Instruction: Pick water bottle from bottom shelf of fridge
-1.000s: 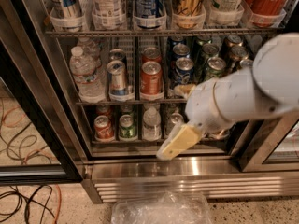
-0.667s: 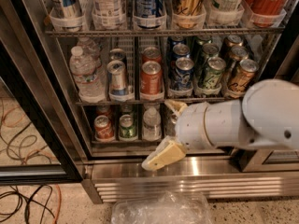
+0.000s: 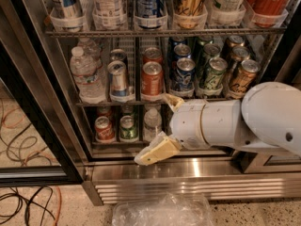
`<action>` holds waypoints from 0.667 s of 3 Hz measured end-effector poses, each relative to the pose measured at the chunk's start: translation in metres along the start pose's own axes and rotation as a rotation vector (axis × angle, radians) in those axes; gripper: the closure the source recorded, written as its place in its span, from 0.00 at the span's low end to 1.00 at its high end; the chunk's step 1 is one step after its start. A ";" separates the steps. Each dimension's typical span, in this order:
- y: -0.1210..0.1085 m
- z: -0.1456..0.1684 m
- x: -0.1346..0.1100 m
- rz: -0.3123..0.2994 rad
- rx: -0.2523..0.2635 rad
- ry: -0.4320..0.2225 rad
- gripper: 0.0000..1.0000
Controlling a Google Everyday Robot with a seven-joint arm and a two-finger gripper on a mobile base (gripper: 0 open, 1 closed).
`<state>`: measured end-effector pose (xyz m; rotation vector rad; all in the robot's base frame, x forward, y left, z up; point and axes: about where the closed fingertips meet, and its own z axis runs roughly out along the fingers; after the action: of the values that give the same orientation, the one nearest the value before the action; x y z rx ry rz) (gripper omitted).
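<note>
Change: since the picture a moment ago, your hand (image 3: 151,130) has gone a little to the left, closer to the water bottle (image 3: 151,118); the cans and bottles on the racks did not move.
Hand: it is spread. Its upper finger (image 3: 172,101) is by the front edge of the middle rack (image 3: 94,103), its lower finger (image 3: 154,151) is down before the steel lip, and the two are well apart.
Hand position: you see it low in front of the fridge (image 3: 197,167), at the height of the bottom shelf (image 3: 113,143), pointing to the left.
Arm: the white arm (image 3: 244,121) comes in from the right and covers the right part of the bottom shelf.
Water bottle: it stands upright on the bottom shelf, in the third lane from the left, and appears between the two fingers. You cannot tell if either finger touches it.
Neighbours: a green can (image 3: 127,127) is just beside the bottle on its left, then a red can (image 3: 104,128).
Middle rack: a larger clear bottle (image 3: 87,76) stands at the left, with rows of cans to its right.
Floor: a clear plastic bag (image 3: 162,212) lies before the base grille, and cables (image 3: 28,201) lie at the left.
</note>
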<state>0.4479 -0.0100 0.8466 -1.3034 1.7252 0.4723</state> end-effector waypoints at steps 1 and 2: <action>0.002 -0.001 0.000 0.010 -0.012 0.010 0.00; 0.021 0.014 0.021 0.147 -0.004 -0.035 0.00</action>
<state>0.4340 -0.0041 0.8176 -1.1695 1.7992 0.5797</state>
